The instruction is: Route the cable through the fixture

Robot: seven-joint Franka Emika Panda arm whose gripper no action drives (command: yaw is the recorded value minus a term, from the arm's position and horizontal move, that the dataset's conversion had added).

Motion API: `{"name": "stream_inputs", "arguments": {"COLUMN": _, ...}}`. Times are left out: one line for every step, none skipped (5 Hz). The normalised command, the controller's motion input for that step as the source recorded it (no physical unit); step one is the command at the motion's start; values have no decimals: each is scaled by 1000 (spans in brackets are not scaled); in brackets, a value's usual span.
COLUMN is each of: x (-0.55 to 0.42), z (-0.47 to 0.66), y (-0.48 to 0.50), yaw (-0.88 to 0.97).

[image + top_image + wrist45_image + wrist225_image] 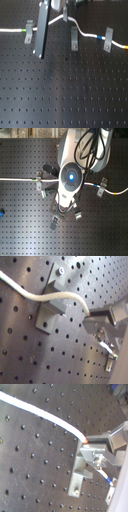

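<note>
Black perforated desk (pixel 65 95), no containers in sight. Working across the first exterior view from its left:

- White cable (pixel 90 36) enters at the first exterior view's left edge, green band sitting at a slanted grey clip (pixel 28 32); the cable passes at that clip's upper end.
- Arm link, long and grey, hangs down just beside that clip, blocking part of the cable's run.
- Cable reappears rising to a hump near the top centre under the gripper (pixel 64 16), then drops toward the fixture (pixel 74 39), the upright grey clip. Cable runs past its top on the first exterior view's right side; whether it sits in the slot cannot be told.
- Farther right, blue band at a second slanted clip (pixel 107 41), then a yellow-orange band at the edge.

First wrist view: cable (pixel 55 296) lies across a grey clip (pixel 50 311), ending at the gripper's fingers (pixel 107 316).

Second wrist view: fingers clenched on the cable (pixel 60 420) at an orange mark.
</note>
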Motion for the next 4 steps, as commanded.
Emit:
{"name": "stream_inputs", "arguments": {"x": 22, "z": 289, "y": 42, "yaw": 386}}
{"name": "stream_inputs", "arguments": {"x": 3, "z": 272, "y": 3, "yaw": 426}}
{"name": "stream_inputs", "arguments": {"x": 0, "z": 32, "y": 0, "yaw": 180}}
{"name": "stream_inputs", "arguments": {"x": 1, "z": 45, "y": 1, "yaw": 283}}
